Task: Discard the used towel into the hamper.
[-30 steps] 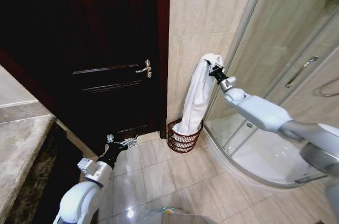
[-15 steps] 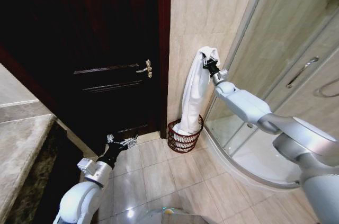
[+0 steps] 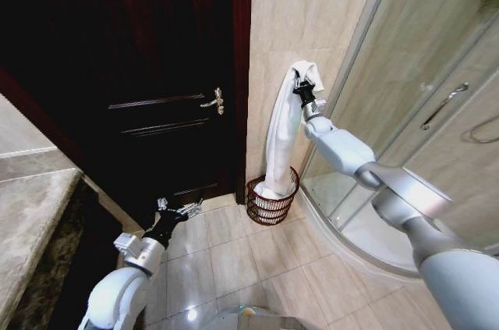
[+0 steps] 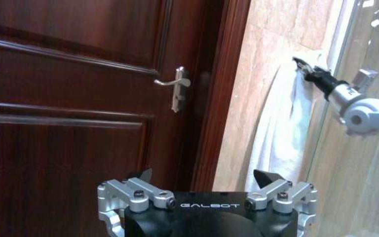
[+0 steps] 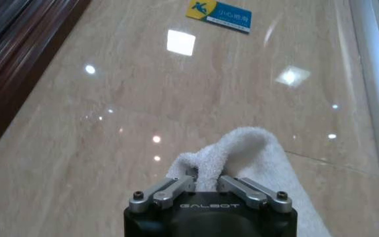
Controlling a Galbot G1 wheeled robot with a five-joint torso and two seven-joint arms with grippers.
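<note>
In front of us stands the tall dark brown wooden door, and to its right the beige tiled wall and the curved glass shower cabin. Against this wall hangs the long white terry towel. We hold it high by its top end with our right gripper, whose fingers are pinched narrow on a fold of the cloth. The lower end of the towel already lies inside the small round reddish-brown wire hamper, which stands on the floor at the foot of the wall, between the door frame and the shower. Our left gripper waits well above the floor in front of the door, with its fingers spread wide and holding nothing.

We judge the towel as soft, light and limp. It will fold down by itself, so a grip at one end is enough, but it can catch on the hamper rim.
</note>
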